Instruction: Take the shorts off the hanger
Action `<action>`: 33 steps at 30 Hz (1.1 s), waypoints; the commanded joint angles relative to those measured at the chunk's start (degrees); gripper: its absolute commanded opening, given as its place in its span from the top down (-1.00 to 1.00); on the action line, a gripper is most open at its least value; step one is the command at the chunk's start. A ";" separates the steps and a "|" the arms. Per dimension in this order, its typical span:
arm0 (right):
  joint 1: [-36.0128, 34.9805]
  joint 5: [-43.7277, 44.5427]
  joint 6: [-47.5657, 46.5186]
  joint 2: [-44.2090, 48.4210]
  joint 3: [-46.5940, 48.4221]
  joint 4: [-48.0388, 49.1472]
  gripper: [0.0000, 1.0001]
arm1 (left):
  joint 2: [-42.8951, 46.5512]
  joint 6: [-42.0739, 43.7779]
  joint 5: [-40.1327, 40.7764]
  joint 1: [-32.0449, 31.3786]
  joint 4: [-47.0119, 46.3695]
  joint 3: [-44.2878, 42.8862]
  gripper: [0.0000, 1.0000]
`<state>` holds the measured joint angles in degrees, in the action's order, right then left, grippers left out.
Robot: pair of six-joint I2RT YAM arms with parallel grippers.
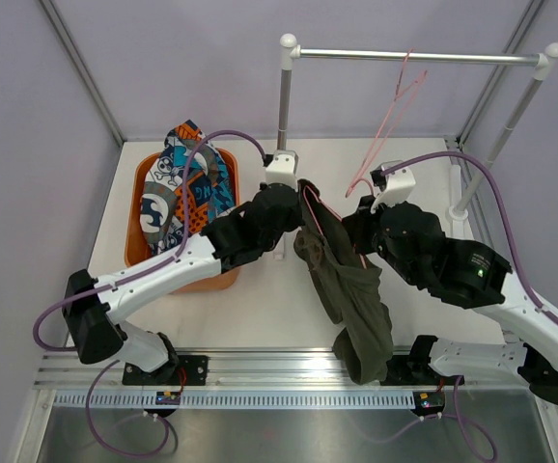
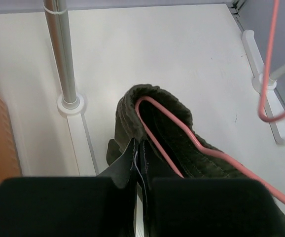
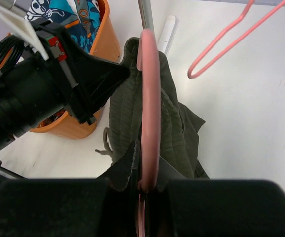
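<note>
The olive-green shorts (image 1: 356,299) hang over a pink hanger (image 1: 309,204) held above the table between both arms, drooping toward the front edge. My left gripper (image 1: 295,216) is shut on the shorts' waistband (image 2: 132,113) beside the hanger's bend (image 2: 172,136). My right gripper (image 1: 352,233) is shut on the hanger's wire (image 3: 149,98), with the olive cloth (image 3: 125,108) draped on both sides of it. The drawstring (image 3: 104,140) dangles on the left. The printed shorts (image 1: 187,183) lie in the orange basket (image 1: 136,231).
A second, empty pink hanger (image 1: 395,96) hangs from the metal rail (image 1: 414,56) at the back. The rack's left post (image 2: 63,59) stands close behind my left gripper. The right post's foot (image 1: 462,207) is near my right arm.
</note>
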<state>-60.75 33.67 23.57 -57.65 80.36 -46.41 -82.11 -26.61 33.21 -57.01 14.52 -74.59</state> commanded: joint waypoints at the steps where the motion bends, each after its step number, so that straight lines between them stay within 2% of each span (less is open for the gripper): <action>1: -0.68 0.43 0.16 1.40 2.61 -0.78 1.00 | -1.91 1.56 3.18 2.78 -2.66 -4.59 1.00; 14: -0.68 0.78 -0.19 3.24 2.79 -1.84 1.00 | -6.83 1.47 -2.79 8.76 -2.22 -7.50 1.00; 27: -0.60 1.22 -1.07 3.59 3.58 -2.45 1.00 | -10.97 2.27 -6.40 9.03 -2.66 -8.38 1.00; 33: -0.68 2.10 -1.51 3.77 3.67 -2.02 1.00 | -8.34 2.44 -9.92 7.71 -4.41 -4.96 1.00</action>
<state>-60.75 34.06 22.70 -55.22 81.10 -48.60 -92.42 -25.30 23.97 -49.30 14.66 -80.20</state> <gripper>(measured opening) 0.107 0.012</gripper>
